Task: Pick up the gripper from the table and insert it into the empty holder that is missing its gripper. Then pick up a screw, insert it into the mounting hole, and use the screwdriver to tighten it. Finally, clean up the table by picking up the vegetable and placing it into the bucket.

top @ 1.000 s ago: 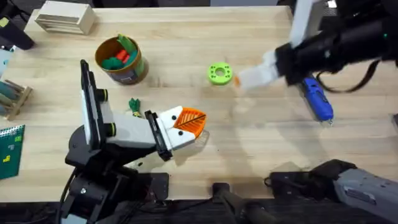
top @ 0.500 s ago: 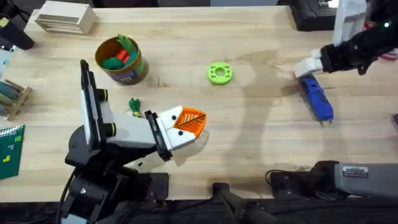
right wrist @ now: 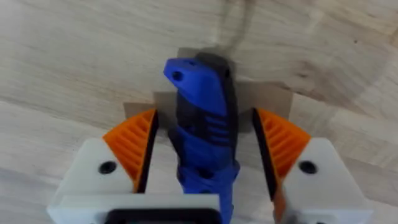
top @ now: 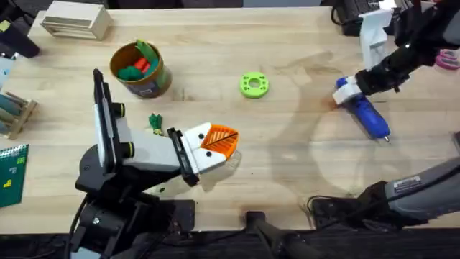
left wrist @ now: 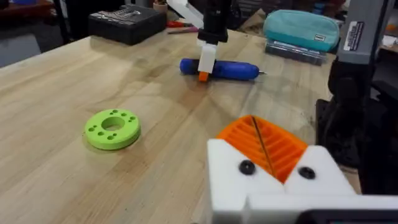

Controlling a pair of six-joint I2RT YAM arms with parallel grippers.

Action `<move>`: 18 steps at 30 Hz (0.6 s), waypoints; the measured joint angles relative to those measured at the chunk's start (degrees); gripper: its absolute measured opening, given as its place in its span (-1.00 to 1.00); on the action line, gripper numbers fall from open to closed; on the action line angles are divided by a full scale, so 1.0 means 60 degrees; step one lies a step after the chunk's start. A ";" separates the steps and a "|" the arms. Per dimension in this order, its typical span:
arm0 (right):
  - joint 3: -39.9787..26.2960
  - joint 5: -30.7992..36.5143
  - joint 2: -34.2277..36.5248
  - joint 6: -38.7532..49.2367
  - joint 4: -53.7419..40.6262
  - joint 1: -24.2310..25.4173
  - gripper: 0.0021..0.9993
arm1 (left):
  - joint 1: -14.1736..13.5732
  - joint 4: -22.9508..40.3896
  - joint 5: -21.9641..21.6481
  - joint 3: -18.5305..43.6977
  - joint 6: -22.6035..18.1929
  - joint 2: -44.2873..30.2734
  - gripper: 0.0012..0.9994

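The blue screwdriver (top: 369, 117) lies on the table at the right, also seen in the left wrist view (left wrist: 227, 69). My right gripper (top: 347, 92) is down over its handle end, open. Its orange pads (right wrist: 138, 147) stand on either side of the handle (right wrist: 202, 134) with small gaps. The lime-green disc (top: 254, 85) with the mounting hole (left wrist: 112, 123) lies mid-table. My left gripper (top: 218, 147) rests low near the front, shut on nothing, pads (left wrist: 267, 144) pressed together. The small green vegetable (top: 155, 123) lies beside the left arm. The bucket (top: 146, 84) stands at the back left. The loose gripper, empty holder and screw are out of view.
The bucket holds green and red toys. A pale slatted box (top: 74, 20) sits at the far left corner, with a wooden rack (top: 14, 111) and a green board (top: 11, 173) at the left edge. A black case (left wrist: 127, 23) and a teal pouch (left wrist: 301, 31) lie beyond the screwdriver.
My right arm swung right from beside the green disc to the screwdriver and came down over its handle; the screwdriver's tip shifted slightly. The left arm has stayed still.
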State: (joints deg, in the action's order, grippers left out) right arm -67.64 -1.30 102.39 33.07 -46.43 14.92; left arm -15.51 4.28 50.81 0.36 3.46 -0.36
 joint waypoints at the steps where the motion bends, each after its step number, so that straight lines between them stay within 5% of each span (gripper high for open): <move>1: 0.0000 0.0010 0.0000 -0.0001 0.0017 0.0000 0.73 | 0.0000 -0.0002 0.0001 0.0000 0.0000 0.0000 -0.99; 3: 0.0000 0.0033 0.0002 0.0034 0.0083 0.0000 0.48 | 0.0000 0.0000 0.0000 0.0000 0.0000 0.0000 -0.99; 5: 0.0000 0.0048 0.0000 0.0070 0.0143 0.0000 0.00 | 0.0000 -0.0002 0.0003 0.0000 0.0000 0.0000 -0.99; 6: 0.0000 0.0066 0.0004 0.0082 0.0276 0.0000 -0.72 | 0.0000 0.0002 0.0000 0.0000 0.0000 0.0000 -0.99; 7: 0.0000 0.0072 0.0004 0.0057 0.0320 0.0000 -0.91 | 0.0000 0.0001 0.0000 0.0000 0.0000 0.0000 -0.99; 15: -0.0004 0.0033 -0.0195 -0.0334 0.0198 0.0000 -0.95 | 0.0000 -0.0002 0.0000 0.0000 0.0000 0.0000 -0.99; 18: -0.0004 0.0033 -0.1852 -0.0821 0.0989 0.0000 -0.95 | 0.0000 -0.0002 0.0003 0.0000 0.0000 0.0000 -0.99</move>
State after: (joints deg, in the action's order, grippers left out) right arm -67.66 -1.10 91.28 28.15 -40.50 14.92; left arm -15.51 4.27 50.82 0.36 3.46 -0.36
